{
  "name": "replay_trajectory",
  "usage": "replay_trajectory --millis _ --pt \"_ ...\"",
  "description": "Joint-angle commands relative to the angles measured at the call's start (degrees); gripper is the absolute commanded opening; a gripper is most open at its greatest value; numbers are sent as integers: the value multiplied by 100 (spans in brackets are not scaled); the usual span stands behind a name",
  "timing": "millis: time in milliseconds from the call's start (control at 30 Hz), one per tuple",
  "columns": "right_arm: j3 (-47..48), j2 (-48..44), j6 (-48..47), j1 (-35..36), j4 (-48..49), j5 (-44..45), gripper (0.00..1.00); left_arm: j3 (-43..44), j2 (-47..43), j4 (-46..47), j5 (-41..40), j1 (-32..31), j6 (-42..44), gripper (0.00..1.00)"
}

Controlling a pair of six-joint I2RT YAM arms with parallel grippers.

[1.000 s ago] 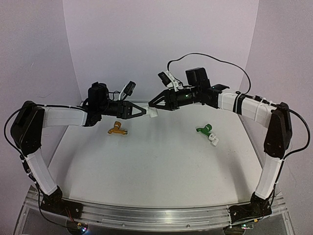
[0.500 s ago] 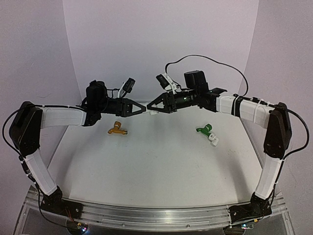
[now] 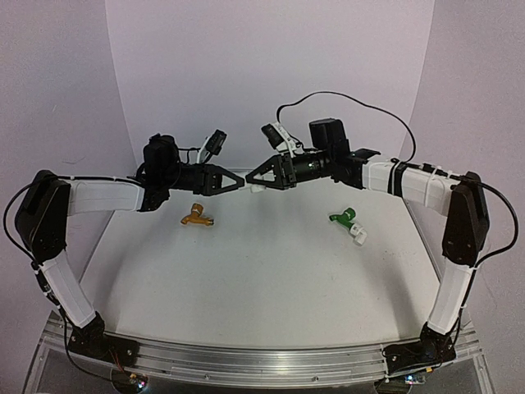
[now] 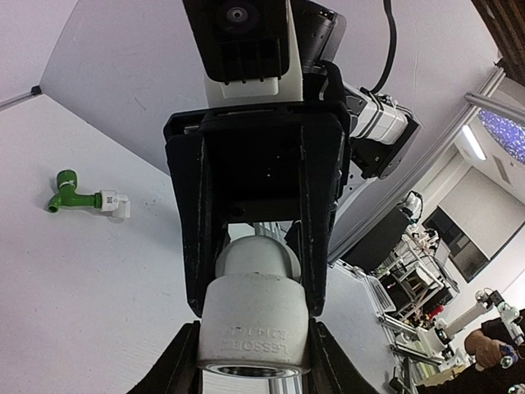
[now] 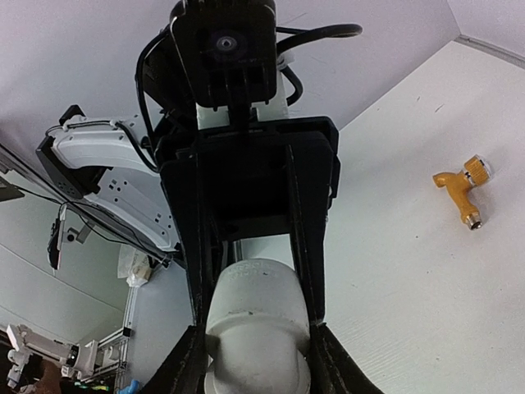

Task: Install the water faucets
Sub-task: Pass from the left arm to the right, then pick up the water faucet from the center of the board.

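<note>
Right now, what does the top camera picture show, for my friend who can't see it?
The left tool and right tool meet in mid-air, both gripping one white pipe fitting. On the white table below lie an orange-yellow faucet and a green faucet.

This is a robotics lab. The flat white tabletop is boxed in on the left, far and right sides by plain white backdrop panels. A ribbed aluminium mounting rail runs along its near edge. Past the panels, the left wrist view shows a ceiling strip light and further white robot arms on benches.
</note>
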Motion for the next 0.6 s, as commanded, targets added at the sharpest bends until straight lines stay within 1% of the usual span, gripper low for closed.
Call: replay_trajectory --millis 0,33,167,200,267,300,367,400,467,500,567 --pt "-154 -66 61 98 250 -19 0 -40 -272 323 -460 27 -96 6" --pt "-250 -125 24 99 250 114 0 -71 -273 321 -545 56 -167 16" --pt "-638 -390 -153 96 250 1001 0 -330 -354 318 -838 344 -395 66" --pt "-740 -460 -205 96 234 1344 0 -442 -392 318 -908 469 -449 74" --pt "-1011 -613 -306 97 66 2200 0 -658 -462 298 -1061 746 -592 85" --pt "-1117 -701 -335 101 -15 2813 0 -757 -486 213 -1189 929 -689 89" --pt "-1268 -780 -217 97 -314 4146 0 -862 -492 -50 -1367 1212 -797 90" --pt "-1265 -779 -142 95 -536 4847 0 -865 -515 -439 -1617 1318 -711 90" --pt "-1138 -712 -50 75 -1035 5866 0 -725 -556 -1411 -2320 1363 -271 90" --pt "-1080 -671 -25 44 -1222 6293 0 -574 -535 -2090 -2854 1367 -2 89" --pt "-1068 -665 31 -138 -1364 6262 0 -263 -377 -2983 -3608 1368 266 87"
